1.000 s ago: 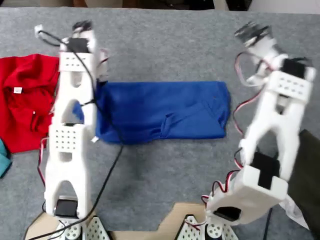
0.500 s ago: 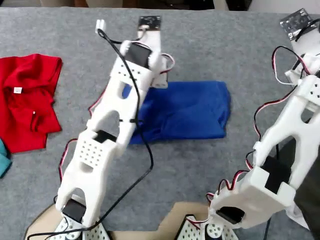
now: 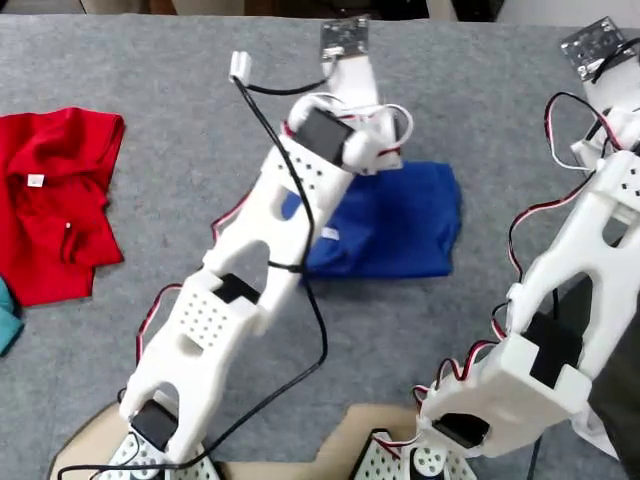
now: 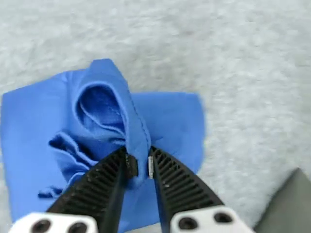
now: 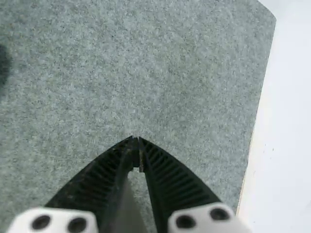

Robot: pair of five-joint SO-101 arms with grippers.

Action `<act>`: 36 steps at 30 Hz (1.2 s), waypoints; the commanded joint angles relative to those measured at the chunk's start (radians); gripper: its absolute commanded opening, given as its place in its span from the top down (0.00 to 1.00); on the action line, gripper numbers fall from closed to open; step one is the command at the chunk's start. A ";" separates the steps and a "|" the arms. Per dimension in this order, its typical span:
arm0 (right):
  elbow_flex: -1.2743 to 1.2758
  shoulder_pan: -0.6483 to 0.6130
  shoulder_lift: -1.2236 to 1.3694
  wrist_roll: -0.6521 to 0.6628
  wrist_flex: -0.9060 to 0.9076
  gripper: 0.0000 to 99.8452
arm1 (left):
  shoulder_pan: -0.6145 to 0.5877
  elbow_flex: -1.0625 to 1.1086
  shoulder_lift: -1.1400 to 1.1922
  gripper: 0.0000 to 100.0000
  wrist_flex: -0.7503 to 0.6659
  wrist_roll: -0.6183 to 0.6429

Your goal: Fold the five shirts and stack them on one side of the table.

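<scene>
Since 1 s ago my left arm has swung from the shirt's left end across to the table's middle, dragging that end over w/ it, so the blue shirt (image 3: 400,225) now covers approx half the width it did; my right arm went out to the right edge early on & hasn't budged in the last half sec. My left gripper (image 4: 142,165) is pinched nearly closed on a raised ridge of the blue shirt, cloth filling the thin gap btw the tips, the rest of the fabric bunched & draped below it on the grey mat (image 3: 500,100). In the high view the shirt lies mid-table, its left part hidden under my left arm, right edge flat on the mat. My right gripper (image 5: 136,150) has its tips pressed together w/ nothing btw them, over bare mat near the mat's corner, beside a white surface (image 5: 291,121). The red shirt (image 3: 55,200) sits crumpled at the far left of the table, well apart from the blue one, w/ a bit of teal cloth (image 3: 5,320) just below it at the edge.
</scene>
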 commanded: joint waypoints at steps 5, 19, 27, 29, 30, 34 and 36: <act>-0.054 0.062 -0.010 0.011 -0.038 0.99 | 0.084 -0.046 -0.025 0.98 -0.132 0.012; -0.054 0.064 -0.010 0.012 -0.038 0.99 | 0.126 -0.055 0.059 0.91 -0.184 0.014; -0.054 0.062 -0.010 0.012 -0.038 0.99 | 0.114 -0.129 0.050 0.75 -0.107 0.083; -0.054 0.062 -0.010 0.012 -0.038 0.99 | 0.064 -0.198 0.050 0.76 -0.074 0.080; -0.054 0.061 -0.010 0.012 -0.038 0.99 | 0.026 -0.235 0.050 0.76 -0.055 0.078; -0.047 0.012 -0.004 0.006 -0.031 0.99 | -0.130 -0.316 0.059 0.81 0.032 0.078; -0.044 -0.053 -0.002 -0.041 -0.008 0.99 | -0.189 -0.278 0.071 0.87 0.061 0.078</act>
